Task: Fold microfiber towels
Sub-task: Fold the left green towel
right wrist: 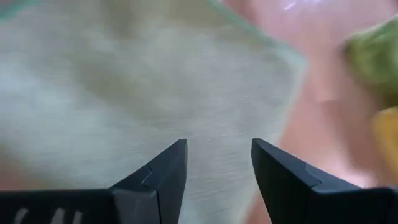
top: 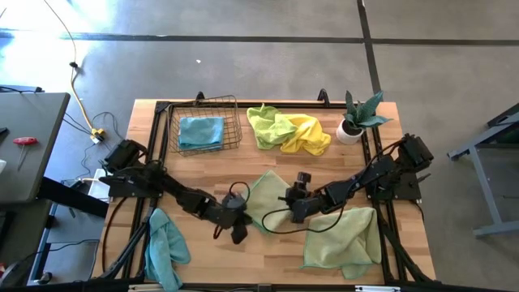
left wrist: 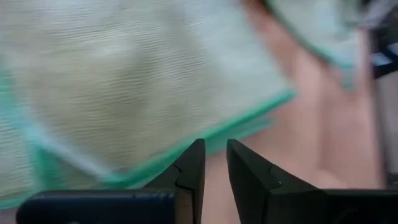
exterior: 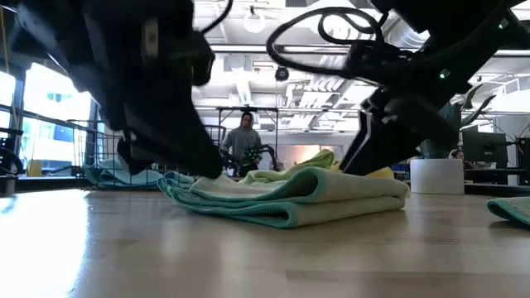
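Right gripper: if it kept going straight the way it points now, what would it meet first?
Most likely the pale sage towel in the table's middle: the right gripper, fingers apart and empty, points onto it. How near it is can't be judged.

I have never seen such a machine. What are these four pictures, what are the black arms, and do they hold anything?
This is a robot with two dark arms at a wooden table. Each arm ends in a two-finger gripper. One picture looks straight down from above, one looks level across the table top, and two come from small cameras on the wrists.

In the middle lies a folded pale green towel. The left gripper is at its edge, fingers slightly apart, holding nothing. The right gripper is over the towel, open and also empty.

Around them: a pale green towel spread flat, a teal towel at the front edge, a lime and yellow pile, a blue towel in a wire basket, and a potted plant.
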Motion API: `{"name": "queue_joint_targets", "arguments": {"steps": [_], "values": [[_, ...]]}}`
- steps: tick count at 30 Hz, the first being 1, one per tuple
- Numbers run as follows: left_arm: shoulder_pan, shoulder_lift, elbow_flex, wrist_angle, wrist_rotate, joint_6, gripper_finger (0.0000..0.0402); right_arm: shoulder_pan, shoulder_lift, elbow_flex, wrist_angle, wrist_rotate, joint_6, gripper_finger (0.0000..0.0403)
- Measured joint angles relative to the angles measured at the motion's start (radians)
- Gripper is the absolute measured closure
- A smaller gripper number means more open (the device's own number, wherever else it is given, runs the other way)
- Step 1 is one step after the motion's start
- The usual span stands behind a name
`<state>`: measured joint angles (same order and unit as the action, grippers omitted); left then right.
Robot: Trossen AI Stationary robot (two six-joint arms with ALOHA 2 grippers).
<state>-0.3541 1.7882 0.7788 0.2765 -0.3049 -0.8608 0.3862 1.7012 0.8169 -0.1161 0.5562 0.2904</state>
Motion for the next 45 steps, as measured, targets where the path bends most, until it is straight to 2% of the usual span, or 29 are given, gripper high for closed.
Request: {"name": "queue_joint_targets", "arguments": {"steps": [3, 5, 8, 13, 15, 21, 27, 32, 37, 40, 45], "values": [[-0.022, 0.0, 0.0, 0.077, 0.009, 0.015, 0.0344, 0.0, 0.0, 0.0, 0.0, 0.103, -0.067, 0.0229], [-0.031, -0.001, 0.0, 0.103, 0.01, 0.059, 0.0344, -0.001, -0.012, 0.0, -0.002, 0.12, -0.054, 0.0229], [-0.033, -0.005, 0.0, 0.104, -0.005, 0.182, 0.0344, 0.0, -0.043, 0.0, 0.001, 0.049, 0.078, 0.0229], [0.008, -0.003, 0.0, 0.086, -0.114, 0.389, 0.0344, 0.002, -0.05, 0.0, 0.004, -0.136, 0.405, 0.0229], [0.037, -0.002, 0.0, 0.045, -0.123, 0.43, 0.0344, 0.017, -0.031, 0.0, 0.008, -0.157, 0.493, 0.0229], [0.132, -0.001, 0.0, -0.082, -0.079, 0.409, 0.0344, 0.089, 0.028, 0.0, 0.026, -0.037, 0.669, 0.0229], [0.148, -0.001, 0.0, -0.169, -0.023, 0.324, 0.0344, 0.094, 0.038, 0.0, 0.028, -0.001, 0.674, 0.0229], [0.143, -0.003, 0.002, -0.22, -0.056, 0.313, 0.0344, 0.065, 0.034, 0.0, 0.067, -0.011, 0.561, 0.0229], [0.144, -0.032, 0.029, -0.197, 0.0, 0.303, 0.0344, 0.033, 0.007, 0.0, 0.091, -0.055, 0.394, 0.0229], [0.139, -0.057, 0.058, -0.189, 0.081, 0.253, 0.0344, 0.013, 0.004, 0.0, 0.087, -0.097, 0.171, 0.0229], [0.096, -0.059, 0.075, -0.141, 0.227, 0.045, 0.0344, -0.024, 0.003, 0.0, 0.084, -0.211, -0.27, 0.0229]]}}
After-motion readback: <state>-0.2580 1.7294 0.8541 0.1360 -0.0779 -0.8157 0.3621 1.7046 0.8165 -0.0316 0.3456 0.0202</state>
